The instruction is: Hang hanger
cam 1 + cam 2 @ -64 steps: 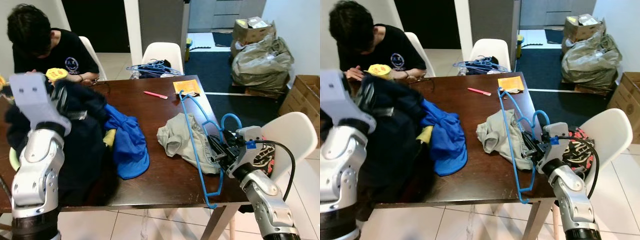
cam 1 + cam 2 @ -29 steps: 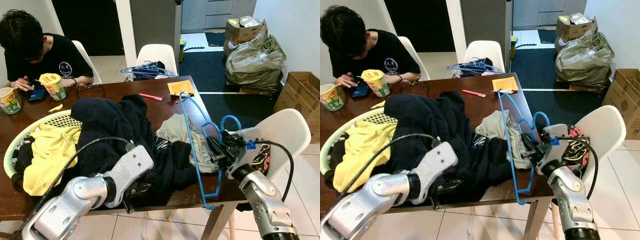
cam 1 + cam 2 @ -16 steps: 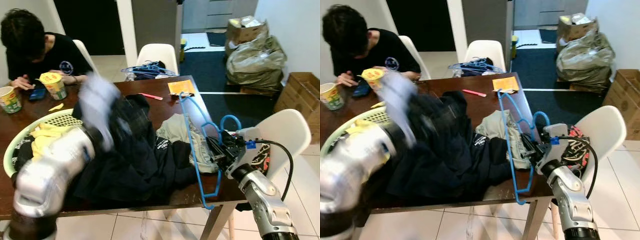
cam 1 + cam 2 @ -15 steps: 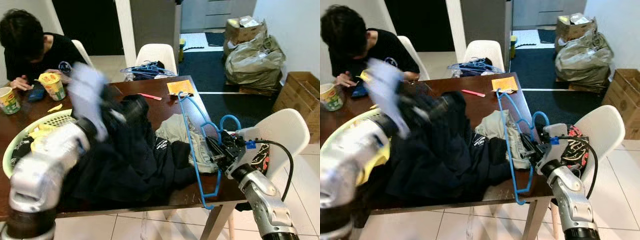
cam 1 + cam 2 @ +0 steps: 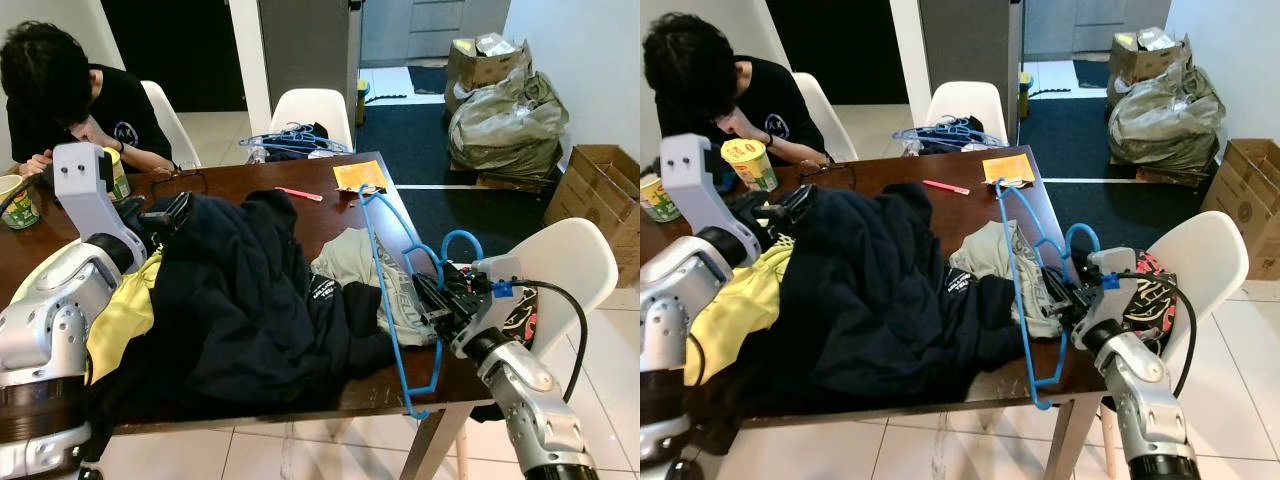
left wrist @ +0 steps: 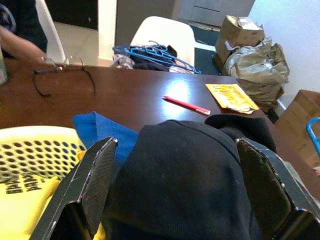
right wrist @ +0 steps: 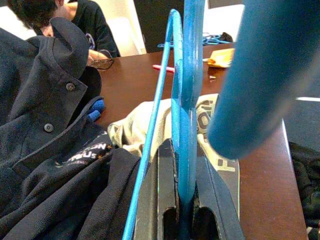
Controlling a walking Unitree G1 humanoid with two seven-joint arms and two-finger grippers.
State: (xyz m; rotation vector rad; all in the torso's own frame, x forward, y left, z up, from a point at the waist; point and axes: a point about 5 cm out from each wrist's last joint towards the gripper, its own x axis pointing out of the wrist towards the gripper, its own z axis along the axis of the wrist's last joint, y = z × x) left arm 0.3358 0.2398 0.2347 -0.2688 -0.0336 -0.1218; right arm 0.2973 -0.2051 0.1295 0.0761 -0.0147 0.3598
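The blue hanger [image 5: 392, 290] sits in the right-centre of the frame, standing up on edge over the right end of the tabletop [image 5: 300, 215], its hook curling toward the robot's right arm and its lower corner poking out past the table's front edge. The right gripper [image 5: 432, 300] has its jaws clamped on the hanger's frame just below the hook; the right wrist view shows the blue bar squeezed between the two black fingers [image 7: 165, 200].

Right behind the hanger lies a crumpled grey shirt [image 5: 350, 265], and spreading across the middle of the frame is a big navy jacket [image 5: 250, 300], draped over most of the tabletop. The left gripper [image 5: 165, 215] is up at the jacket's upper left, jaws spread wide either side of a bunched hump of the dark fabric, seen clearly in the left wrist view [image 6: 175, 170]. Whether the fingers actually touch the cloth, I can't tell.

A yellow garment [image 5: 120, 315] peeks out under the jacket at left. Further back on the tabletop: a red pen [image 5: 300, 193] and a yellow packet [image 5: 359, 175]. A white chair [image 5: 314, 108] at top centre carries a pile of blue hangers [image 5: 295, 138]. A person [image 5: 70, 95] sits at the upper left beside a noodle cup [image 5: 748, 160].
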